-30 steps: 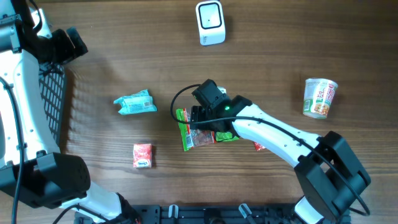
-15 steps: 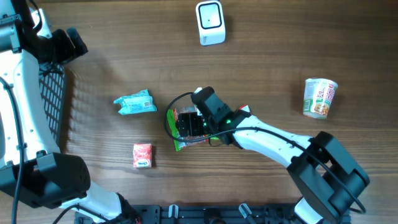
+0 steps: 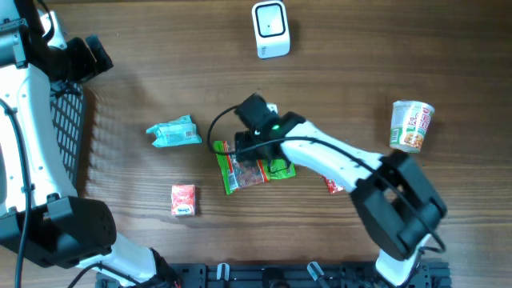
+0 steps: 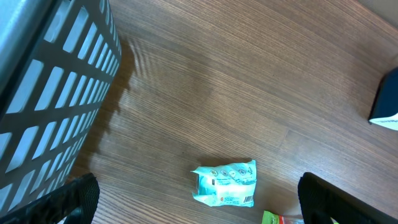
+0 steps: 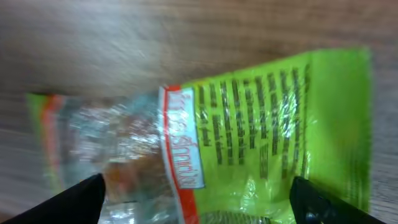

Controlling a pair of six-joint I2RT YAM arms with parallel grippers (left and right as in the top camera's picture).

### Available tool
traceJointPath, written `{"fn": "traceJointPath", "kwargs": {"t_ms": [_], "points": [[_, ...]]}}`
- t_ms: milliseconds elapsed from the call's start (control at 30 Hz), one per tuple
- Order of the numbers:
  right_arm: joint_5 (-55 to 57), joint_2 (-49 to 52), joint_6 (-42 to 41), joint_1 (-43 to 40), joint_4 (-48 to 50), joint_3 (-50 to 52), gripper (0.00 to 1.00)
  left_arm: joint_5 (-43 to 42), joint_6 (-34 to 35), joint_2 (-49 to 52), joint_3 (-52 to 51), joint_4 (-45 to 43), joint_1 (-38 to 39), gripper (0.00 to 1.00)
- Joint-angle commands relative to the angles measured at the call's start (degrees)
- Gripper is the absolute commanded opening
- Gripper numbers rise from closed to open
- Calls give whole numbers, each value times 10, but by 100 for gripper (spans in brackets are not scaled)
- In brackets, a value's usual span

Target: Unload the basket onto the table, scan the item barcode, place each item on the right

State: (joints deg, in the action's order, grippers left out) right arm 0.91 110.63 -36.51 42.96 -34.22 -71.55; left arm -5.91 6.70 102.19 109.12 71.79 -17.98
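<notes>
The right gripper (image 5: 198, 198) is open over the green packet (image 5: 261, 124) at the frame's centre on the table (image 3: 360, 56); the left gripper (image 4: 199, 196) is open.

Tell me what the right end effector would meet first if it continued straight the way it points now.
Most likely the green snack packet: it lies directly ahead of the open right end effector, on the wooden table.

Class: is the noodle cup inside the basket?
No, the noodle cup sits on the table at right, far from the basket.
</notes>
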Motion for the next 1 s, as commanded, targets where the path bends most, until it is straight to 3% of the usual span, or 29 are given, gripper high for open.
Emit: {"fn": "traceJointPath", "kwargs": {"t_ms": [0,167,400,533,600,633,667,700,767,967], "points": [[45,13,0,2,-29,-17,98,-7,-3,0,-2,0,-3,100],[58,14,50,2,-107,-68,100,-7,-3,0,-2,0,-3,100],[56,59,34,2,-95,-41,100,-7,-3,0,-2,0,-2,100],[-25,113,34,3,-71,-41,97,-7,-3,0,-2,0,-2,100],[-81,113,39,3,-66,-41,65,-7,-3,0,-2,0,-3,100],[-103,113,57,2,-65,-41,35,-7,-3,0,-2,0,-2,100],[-104,113,69,0,-68,-41,13,-7,-3,0,-2,0,-2,100],[-111,108,88,-6,-70,-42,4,-7,-3,0,-2,0,-3,100],[-130,78,137,-24,-67,-43,4,-7,-3,0,-2,0,-2,100],[-160,-72,181,-97,-64,-43,4,-7,-3,0,-2,0,-3,100]]}}
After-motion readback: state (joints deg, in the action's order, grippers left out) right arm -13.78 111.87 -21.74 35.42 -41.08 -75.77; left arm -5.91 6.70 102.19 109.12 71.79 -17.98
